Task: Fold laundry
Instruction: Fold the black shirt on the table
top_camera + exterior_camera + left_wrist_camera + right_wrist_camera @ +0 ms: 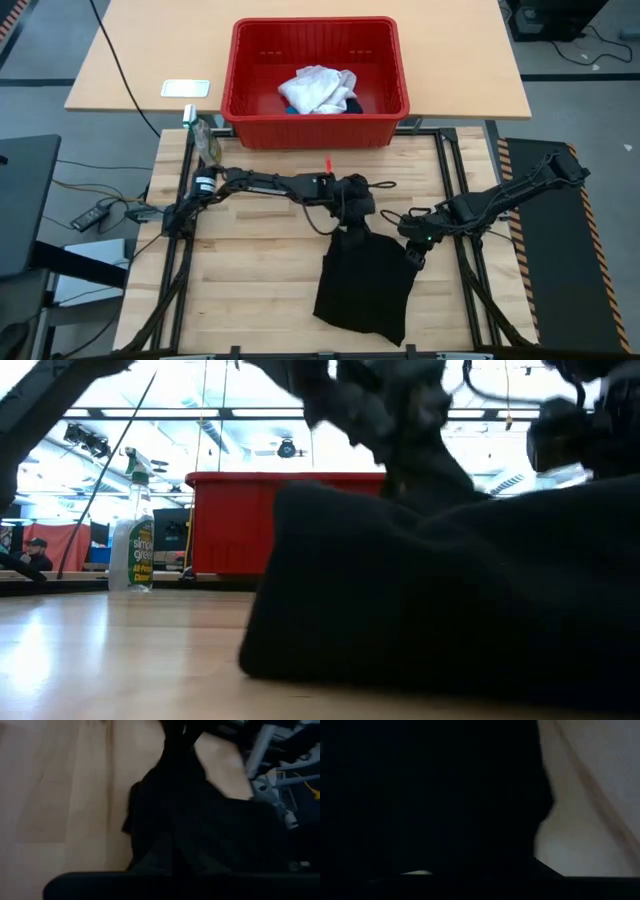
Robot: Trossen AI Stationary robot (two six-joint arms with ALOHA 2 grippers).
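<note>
A large black shirt (365, 285) lies bunched on the wooden table's near middle. Its near part rests on the tabletop and its far edge is raised. My left gripper (352, 222) is at the shirt's far edge, shut on the cloth. My right gripper (413, 250) is at the shirt's far right corner, also shut on the cloth. A white garment (318, 88) and a small blue piece (291, 108) lie inside the red basket (250, 100) beyond the table's far edge. My left gripper holds the black shirt's far edge (350, 234), slanting down from the table's left and far side. The cloth rises in a peak (430, 480) toward the fingers, and the rest (400, 610) lies on the table. How many layers it holds does not show. My right gripper is on the shirt's far right corner (407, 258), coming from the table's right and slanting down. The gripper and the black cloth filling its wrist view hide the place of contact. The cloth at that side (590, 500) stands raised off the table.
A spray bottle (205, 140) stands at the table's far left corner, also seen in the low view (132, 545). A white flat object (185, 88) lies on the far desk left of the basket. Bare wood (250, 280) lies left of the shirt.
</note>
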